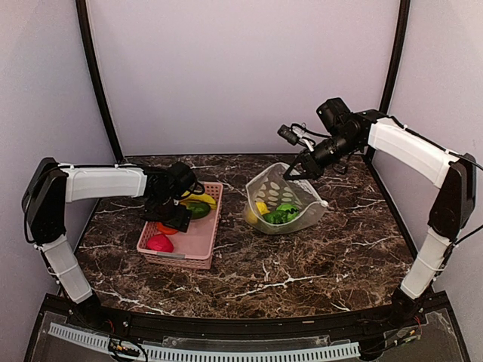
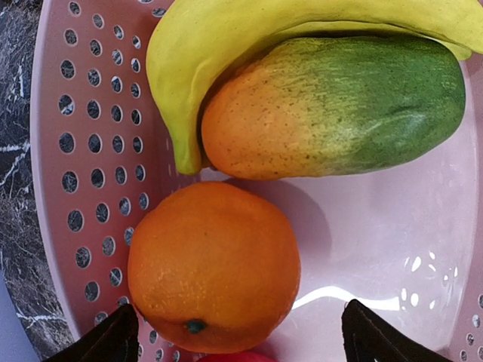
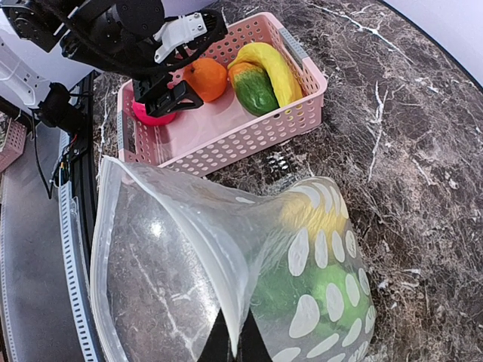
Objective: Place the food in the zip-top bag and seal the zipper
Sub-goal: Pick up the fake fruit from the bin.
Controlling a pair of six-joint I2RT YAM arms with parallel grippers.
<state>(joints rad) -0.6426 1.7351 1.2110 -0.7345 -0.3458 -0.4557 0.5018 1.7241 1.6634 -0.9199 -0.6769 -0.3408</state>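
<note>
Where the left arm reaches in over the marble table (image 1: pixel 317 264), the left gripper (image 1: pixel 172 219) is seen lowered into the left half of the pink basket (image 1: pixel 179 261), which is set on the left part of the table. Its fingertips (image 2: pixel 106 343) are spread wide with nothing held between them. The orange (image 2: pixel 213 268) lies just ahead of them in the wrist view, though whether it is touched cannot be told. At the near left corner of the basket the magenta-red piece (image 1: pixel 159 243) is found. At the far end the banana (image 2: pixel 226 38) is curved around, and pressed against, the green-and-orange piece (image 2: pixel 332 105). To the right of the basket and apart from it, near the middle of the table, the zip-top bag (image 1: pixel 275 185) is propped with its lower part resting on the marble. Its mouth is held gaping, so the zipper is unsealed, though the strip itself cannot be made out. Inside the bag a yellow piece (image 1: pixel 260 207) is seen at the left and green pieces (image 1: pixel 283 215) at the right. The upper far edge of the mouth is pinched by the right gripper (image 1: pixel 298 170), whose fingers (image 3: pixel 226 343) are pressed together on the plastic.
</note>
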